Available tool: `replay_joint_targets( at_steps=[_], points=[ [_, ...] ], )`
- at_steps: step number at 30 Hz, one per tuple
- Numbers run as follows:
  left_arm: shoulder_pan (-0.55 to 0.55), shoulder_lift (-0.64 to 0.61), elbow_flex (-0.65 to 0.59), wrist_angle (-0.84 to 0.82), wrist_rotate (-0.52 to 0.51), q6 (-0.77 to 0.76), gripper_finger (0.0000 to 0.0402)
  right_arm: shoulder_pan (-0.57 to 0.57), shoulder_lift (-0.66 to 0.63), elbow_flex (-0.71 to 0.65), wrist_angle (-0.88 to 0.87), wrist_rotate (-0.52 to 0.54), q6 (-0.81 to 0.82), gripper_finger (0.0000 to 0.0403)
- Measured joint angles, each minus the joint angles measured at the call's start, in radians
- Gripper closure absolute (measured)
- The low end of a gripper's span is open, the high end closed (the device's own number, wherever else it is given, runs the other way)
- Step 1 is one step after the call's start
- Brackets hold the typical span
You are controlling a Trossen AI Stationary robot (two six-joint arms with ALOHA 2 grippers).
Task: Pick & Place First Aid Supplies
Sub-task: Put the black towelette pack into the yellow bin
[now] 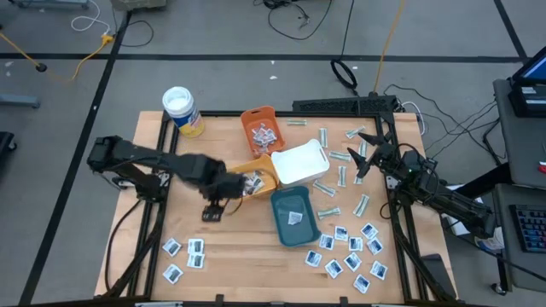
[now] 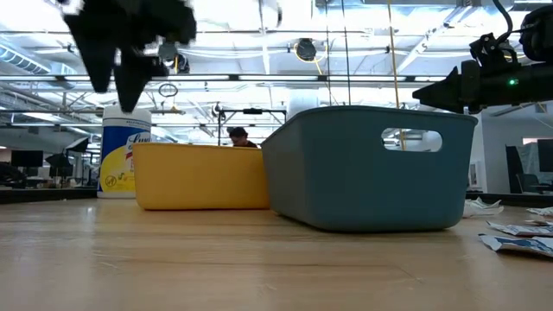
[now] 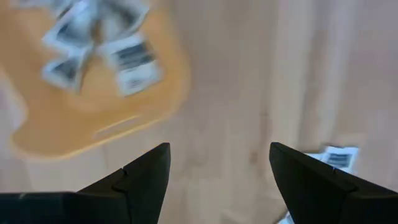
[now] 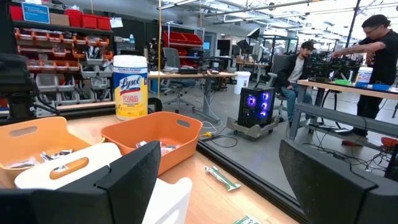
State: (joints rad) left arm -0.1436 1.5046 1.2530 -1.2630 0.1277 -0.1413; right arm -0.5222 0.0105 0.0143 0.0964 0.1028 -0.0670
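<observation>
Left gripper (image 3: 214,177) hovers part open and empty beside the yellow tray (image 1: 257,180) mid-table, sachets (image 1: 351,256) strewn along the front edge; a hasty descent could clip the tray's rim.

Bright overhead lighting; ceiling glare in low view; left wrist view motion-blurred.

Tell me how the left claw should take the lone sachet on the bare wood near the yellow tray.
The sachet lies flat, so only its edges offer purchase. Come straight down with the left claw open, fingers astride two opposite edges, and pinch inward across its width.
</observation>
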Motion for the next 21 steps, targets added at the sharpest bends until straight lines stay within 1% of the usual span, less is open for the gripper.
replay_joint_targets(
  at_steps=[6, 13, 18, 21],
  points=[
    [-0.235, -0.001, 0.001, -0.006, 0.004, -0.04, 0.0115, 0.0, 0.0, 0.0, 0.0, 0.0, 0.0, 0.008],
    [-0.5, -0.001, 0.001, -0.005, 0.004, -0.095, 0.0129, 0.0, 0.0, 0.0, 0.0, 0.0, 0.0, 0.008],
    [-0.626, -0.001, 0.001, 0.002, -0.005, -0.097, 0.0139, 0.0, 0.0, 0.0, 0.0, 0.0, 0.0, 0.008],
    [-0.666, 0.004, 0.0, 0.009, -0.047, -0.103, 0.0143, 0.0, 0.0, 0.0, 0.0, 0.0, 0.0, 0.008]
  ],
)
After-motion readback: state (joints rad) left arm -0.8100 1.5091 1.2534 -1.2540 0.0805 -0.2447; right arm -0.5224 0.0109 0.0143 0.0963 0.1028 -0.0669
